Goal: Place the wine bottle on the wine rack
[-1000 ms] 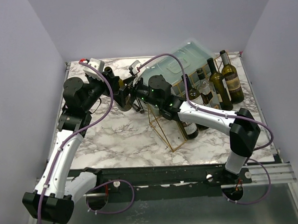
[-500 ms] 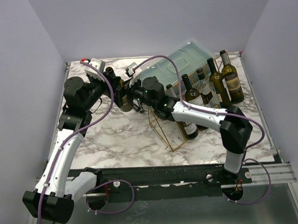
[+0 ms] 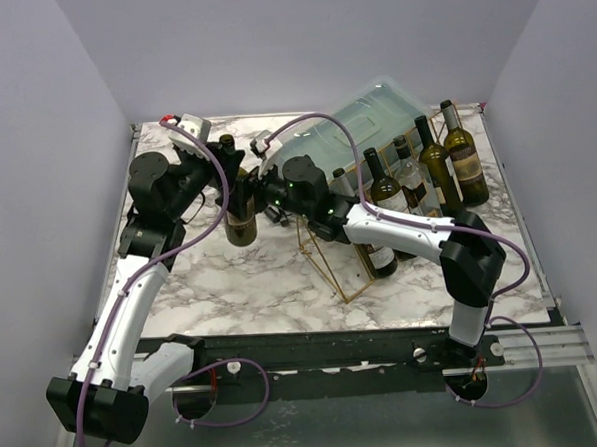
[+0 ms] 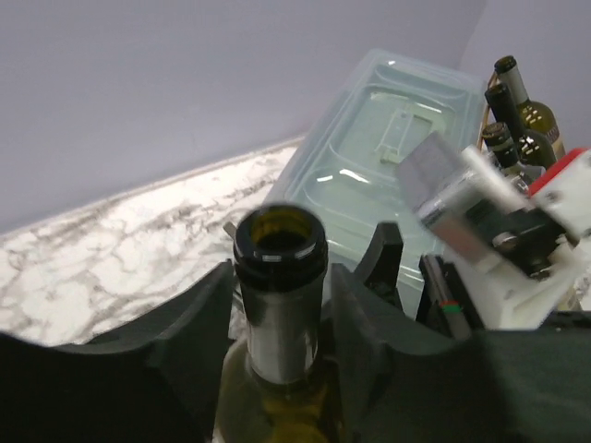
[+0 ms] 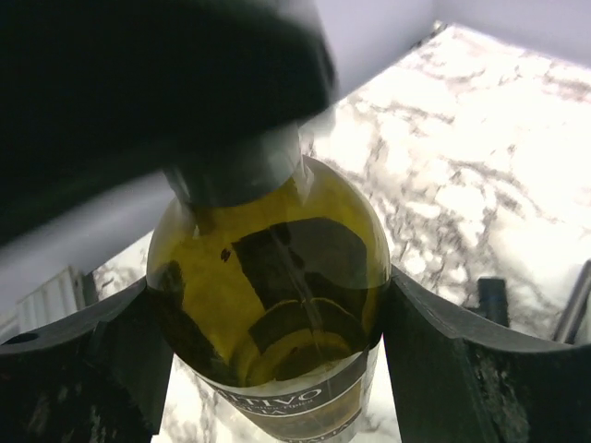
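Note:
The wine bottle (image 3: 240,217) is olive-green glass with a dark label and an open mouth, and it stands roughly upright at the back left of the table. My left gripper (image 3: 227,170) straddles its neck (image 4: 280,286). The fingers (image 4: 189,323) sit very close, with a thin sliver of light beside the left one. My right gripper (image 3: 254,199) is shut on the bottle's body (image 5: 277,277), a finger pressed to each side. The wine rack (image 3: 332,260), a gold wire wedge, stands just right of the bottle.
A translucent bluish lidded box (image 3: 373,119) leans behind the rack and also shows in the upper right-middle of the left wrist view (image 4: 388,148). Several other bottles (image 3: 440,161) stand or lean at the back right, one (image 3: 380,214) inside the rack's frame. The table's left edge (image 3: 127,207) lies beside my left arm.
My right gripper has closed from wide open onto the bottle's body. The bottle has swung from a lean to nearly upright, with its lower half now showing. My left arm has barely shifted.

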{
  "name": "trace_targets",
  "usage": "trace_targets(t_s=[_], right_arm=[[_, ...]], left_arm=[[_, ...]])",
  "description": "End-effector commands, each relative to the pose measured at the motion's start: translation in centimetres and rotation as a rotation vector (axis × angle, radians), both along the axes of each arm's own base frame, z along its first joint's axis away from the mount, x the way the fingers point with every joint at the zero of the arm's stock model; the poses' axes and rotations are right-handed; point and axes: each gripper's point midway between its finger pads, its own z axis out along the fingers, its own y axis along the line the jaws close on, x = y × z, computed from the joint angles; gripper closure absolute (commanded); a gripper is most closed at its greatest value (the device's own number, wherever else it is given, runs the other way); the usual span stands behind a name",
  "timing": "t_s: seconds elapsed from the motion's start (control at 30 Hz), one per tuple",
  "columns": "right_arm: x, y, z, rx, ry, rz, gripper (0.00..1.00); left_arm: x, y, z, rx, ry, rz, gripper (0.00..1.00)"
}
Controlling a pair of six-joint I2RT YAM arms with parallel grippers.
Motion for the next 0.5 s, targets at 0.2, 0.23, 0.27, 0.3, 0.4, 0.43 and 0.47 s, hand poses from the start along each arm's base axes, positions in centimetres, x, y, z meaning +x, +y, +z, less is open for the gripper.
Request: trace_targets(t_s=[0.2,0.23,0.27,0.3,0.4,0.43,0.47], right_arm=[[-4.0,-0.7,-0.7,0.039,0.15,0.132,1.0],[-4.5,-0.9,-0.7,0.046,0.157,0.144,0.99],[-4.9,-1.2,-0.5,0.058,0.161,0.155,0.99],[-5.4,-1.4,-0.4,0.068,0.167,0.166,1.0],[-6.8,-2.1,0.1,0.083,0.19,0.207,0.99],[-7.3,-2.3,0.3,0.083,0.201,0.223,0.99],[-8.0,-2.4,0.6,0.08,0.207,0.253,0.99]], left_arm=[[-1.2,-0.1,5.6,-0.052,-0.193,-0.017,0.18],[-1.2,0.1,5.5,-0.049,-0.195,-0.008,0.17],[-1.2,0.3,5.6,-0.047,-0.201,0.008,0.16],[-1.1,0.6,5.6,-0.046,-0.204,0.025,0.16],[-1.2,1.8,6.0,-0.053,-0.222,0.09,0.14],[-1.0,2.5,6.0,-0.059,-0.222,0.131,0.13],[-0.9,3.2,6.1,-0.067,-0.227,0.173,0.12]])
